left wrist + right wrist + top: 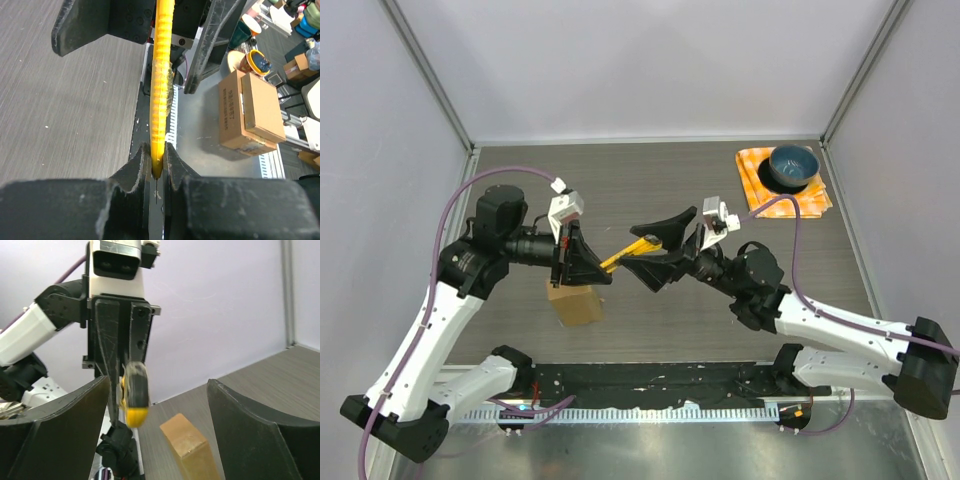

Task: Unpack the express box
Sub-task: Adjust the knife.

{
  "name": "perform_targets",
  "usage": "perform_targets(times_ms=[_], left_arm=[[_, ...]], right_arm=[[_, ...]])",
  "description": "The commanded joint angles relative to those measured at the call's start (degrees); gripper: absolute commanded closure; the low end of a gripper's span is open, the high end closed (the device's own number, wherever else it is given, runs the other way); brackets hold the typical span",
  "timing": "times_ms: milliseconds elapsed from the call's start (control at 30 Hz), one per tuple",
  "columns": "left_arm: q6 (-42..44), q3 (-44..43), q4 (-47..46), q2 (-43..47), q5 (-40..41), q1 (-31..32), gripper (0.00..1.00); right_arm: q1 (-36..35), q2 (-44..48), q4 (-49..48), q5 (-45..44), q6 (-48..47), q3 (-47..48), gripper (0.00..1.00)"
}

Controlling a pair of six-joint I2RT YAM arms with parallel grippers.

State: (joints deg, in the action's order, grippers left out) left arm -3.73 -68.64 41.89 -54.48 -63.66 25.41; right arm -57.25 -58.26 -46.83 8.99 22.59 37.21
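Left of centre in the top view, the express box (575,304) is sitting just below the left claw (603,266), which is pinching a yellow ribbed strip (626,256), while the right claw (656,248) is gaping empty.

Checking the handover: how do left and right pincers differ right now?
The left pincer is shut on one end of the yellow tool; the right pincer is open, jaws straddling its other end. The left pincer sits nearer the express box than the right pincer. Both face each other.
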Motion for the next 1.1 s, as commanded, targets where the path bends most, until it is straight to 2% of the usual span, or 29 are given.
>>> perform_targets(times_ms=[0,100,233,667,1067], left_arm=[[3.46,-0.17,3.19,0.43,-1.47,-0.18,1.00],[3.46,-0.53,3.20,0.25,-1.03,-0.18,1.00],[4.87,-1.14,3.73,-0.28,-0.68,-0.18,1.00],[4.96,-1.93,3.81,-0.54,0.64,-0.18,1.00],[3.99,-3.08,2.50,-0.89,1.70,-0.18,1.00]], right_arm=[[1.09,-2.91,-5.38,9.10,4.21,4.79,0.17],[1.62,-5.28,-5.12,12.27,4.83,6.55,0.21],[2.06,-8.00,-4.15,14.82,5.71,8.93,0.34],[2.15,-13.28,-1.42,19.39,6.41,12.80,0.46],[1.97,-16.53,-0.37,23.87,7.82,13.67,0.44]])
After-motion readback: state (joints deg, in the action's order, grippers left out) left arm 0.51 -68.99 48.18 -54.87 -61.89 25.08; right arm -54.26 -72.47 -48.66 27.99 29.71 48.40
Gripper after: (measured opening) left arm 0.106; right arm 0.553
